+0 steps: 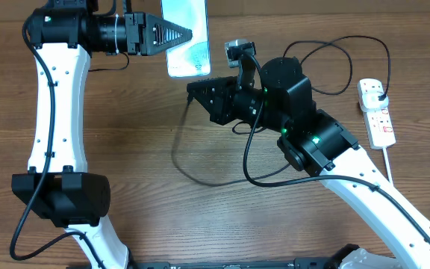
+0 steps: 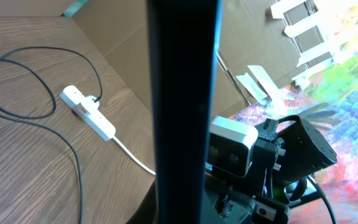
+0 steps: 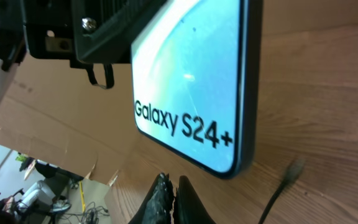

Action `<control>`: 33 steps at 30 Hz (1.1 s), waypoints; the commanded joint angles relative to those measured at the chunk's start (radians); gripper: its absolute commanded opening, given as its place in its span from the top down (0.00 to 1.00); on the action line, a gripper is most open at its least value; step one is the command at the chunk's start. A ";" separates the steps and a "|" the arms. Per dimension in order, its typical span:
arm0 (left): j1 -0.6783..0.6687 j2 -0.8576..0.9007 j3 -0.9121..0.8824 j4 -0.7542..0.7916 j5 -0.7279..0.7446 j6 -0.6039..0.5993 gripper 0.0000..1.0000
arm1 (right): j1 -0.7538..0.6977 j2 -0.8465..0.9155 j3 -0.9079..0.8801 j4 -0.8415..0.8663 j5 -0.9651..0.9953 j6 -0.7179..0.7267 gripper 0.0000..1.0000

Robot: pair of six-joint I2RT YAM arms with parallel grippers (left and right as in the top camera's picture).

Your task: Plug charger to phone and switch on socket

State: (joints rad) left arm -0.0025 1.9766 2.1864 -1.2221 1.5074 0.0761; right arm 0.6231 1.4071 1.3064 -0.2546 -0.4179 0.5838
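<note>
My left gripper point(image 1: 172, 35) is shut on the phone point(image 1: 186, 37) and holds it off the table at the back. The phone's light blue screen with "Galaxy S24+" text takes up the upper middle of the right wrist view point(image 3: 191, 81). In the left wrist view its dark edge point(image 2: 182, 106) stands as a vertical bar. My right gripper point(image 1: 190, 88) sits just below the phone's lower end. Its fingers point(image 3: 176, 194) are shut and nothing shows between them. The charger's thin black cable point(image 1: 176, 146) loops on the table below it. A blurred cable end point(image 3: 291, 171) lies right of the fingers. The socket point(image 1: 377, 112) lies at the far right with the white plug point(image 1: 380, 94) in it.
The socket also shows in the left wrist view point(image 2: 87, 112), with its thick white cord point(image 2: 132, 155) and loops of the black cable point(image 2: 17, 81) beside it. A cardboard wall point(image 2: 129, 43) stands behind the table. The right arm's wrist camera point(image 2: 232, 149) is close to the phone.
</note>
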 commanded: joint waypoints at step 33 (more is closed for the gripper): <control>0.163 -0.035 0.008 -0.175 -1.227 -0.418 0.96 | -0.028 0.765 0.986 -0.949 0.159 -0.272 0.18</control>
State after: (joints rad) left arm 0.1307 1.9766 2.1849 -1.3808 0.3897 -0.3035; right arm 0.5888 2.0941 2.2669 -1.2369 -0.2955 0.3561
